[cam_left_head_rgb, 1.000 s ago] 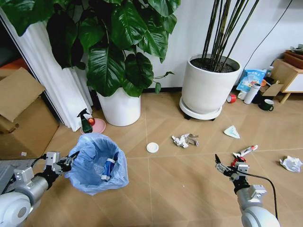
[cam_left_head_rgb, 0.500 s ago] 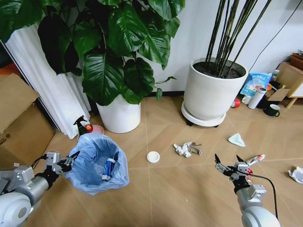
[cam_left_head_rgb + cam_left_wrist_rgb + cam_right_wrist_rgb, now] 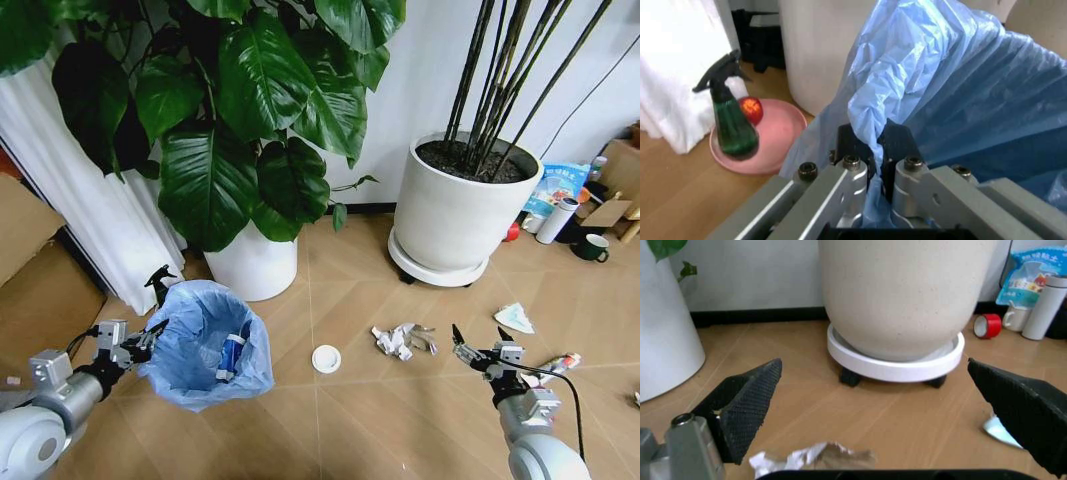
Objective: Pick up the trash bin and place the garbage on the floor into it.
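Our right tool [image 3: 478, 343] gaped wide; the crumpled paper wad [image 3: 400, 339] lay near, at nine o'clock, while our left tool [image 3: 141, 340] seemingly pinched the trash bin [image 3: 205, 345].

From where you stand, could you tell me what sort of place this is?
Probably an office or lounge corner: big potted plants in white pots, a tan tiled floor with litter, and mugs and bottles by a cabinet.

The scene is being viewed from the head camera, high up and angled forward and down over the tan chevron-tiled floor [image 3: 330, 420]. The crinkly light-blue bag of the round trash bin [image 3: 960, 95] is being framed at very close range from the left wrist. The big white plant pot on a wheeled base [image 3: 900, 295] is being faced low and near from the right wrist, and is also being taken in from the head [image 3: 450, 215].
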Robot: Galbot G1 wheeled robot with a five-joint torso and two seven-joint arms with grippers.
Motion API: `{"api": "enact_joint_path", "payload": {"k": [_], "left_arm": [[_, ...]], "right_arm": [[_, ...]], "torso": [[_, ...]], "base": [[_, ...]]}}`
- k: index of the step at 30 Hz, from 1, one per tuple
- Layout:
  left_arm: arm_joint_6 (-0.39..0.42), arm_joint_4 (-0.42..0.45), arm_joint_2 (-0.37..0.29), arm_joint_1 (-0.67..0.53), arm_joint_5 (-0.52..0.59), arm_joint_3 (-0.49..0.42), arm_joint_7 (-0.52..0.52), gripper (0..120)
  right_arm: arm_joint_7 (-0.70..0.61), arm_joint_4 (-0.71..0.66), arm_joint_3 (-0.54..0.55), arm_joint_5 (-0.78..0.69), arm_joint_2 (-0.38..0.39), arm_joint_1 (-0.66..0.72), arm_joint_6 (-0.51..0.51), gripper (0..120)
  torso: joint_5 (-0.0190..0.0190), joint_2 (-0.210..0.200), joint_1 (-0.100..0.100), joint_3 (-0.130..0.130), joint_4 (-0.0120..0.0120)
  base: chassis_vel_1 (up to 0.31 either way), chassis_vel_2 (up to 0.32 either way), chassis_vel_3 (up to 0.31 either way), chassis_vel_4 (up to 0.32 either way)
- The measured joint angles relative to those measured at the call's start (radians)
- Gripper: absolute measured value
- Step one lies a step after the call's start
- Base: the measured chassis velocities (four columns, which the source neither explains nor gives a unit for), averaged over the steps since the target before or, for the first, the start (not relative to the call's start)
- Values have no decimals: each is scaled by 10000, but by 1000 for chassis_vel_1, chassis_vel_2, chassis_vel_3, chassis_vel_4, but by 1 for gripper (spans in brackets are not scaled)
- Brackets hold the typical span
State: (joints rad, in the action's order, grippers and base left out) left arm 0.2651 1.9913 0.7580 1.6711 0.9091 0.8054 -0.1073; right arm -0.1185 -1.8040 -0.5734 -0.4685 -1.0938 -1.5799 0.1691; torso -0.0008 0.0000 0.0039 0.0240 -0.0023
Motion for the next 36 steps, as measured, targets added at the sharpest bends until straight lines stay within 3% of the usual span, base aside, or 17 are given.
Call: {"api": "enact_joint_path", "payload": {"k": [16, 22, 28, 30, 36], "left_arm": [[1, 39, -164, 197, 31, 67, -31, 0], [1, 55, -537, 239, 107, 61, -46, 0], [-137, 84, -812, 358, 128, 48, -293, 0], [-153, 89, -830, 370, 128, 48, -303, 0], [-177, 31, -954, 405, 170, 52, -264, 0]], "right_arm": [[161, 295, 769, 387, 20, 518, 182, 100], [373, 892, 2151, 230, -255, 1333, -282, 100], [469, 2506, 4228, -499, -419, 2905, -391, 100], [474, 2686, 4436, -551, -434, 3086, -389, 100], [566, 4181, 6114, -1005, -1199, 4792, -459, 100]], "torso": [[-1, 0, -1, -1, 0], [2, 0, -1, 0, 0], [-1, 0, 0, 0, 2], [-4, 0, 0, 0, 0], [-1, 0, 0, 1, 2]], "base": [[-39, 42, 47, -40], [0, 0, 0, 0], [0, 0, 0, 0], [0, 0, 0, 0], [0, 0, 0, 0]]}}
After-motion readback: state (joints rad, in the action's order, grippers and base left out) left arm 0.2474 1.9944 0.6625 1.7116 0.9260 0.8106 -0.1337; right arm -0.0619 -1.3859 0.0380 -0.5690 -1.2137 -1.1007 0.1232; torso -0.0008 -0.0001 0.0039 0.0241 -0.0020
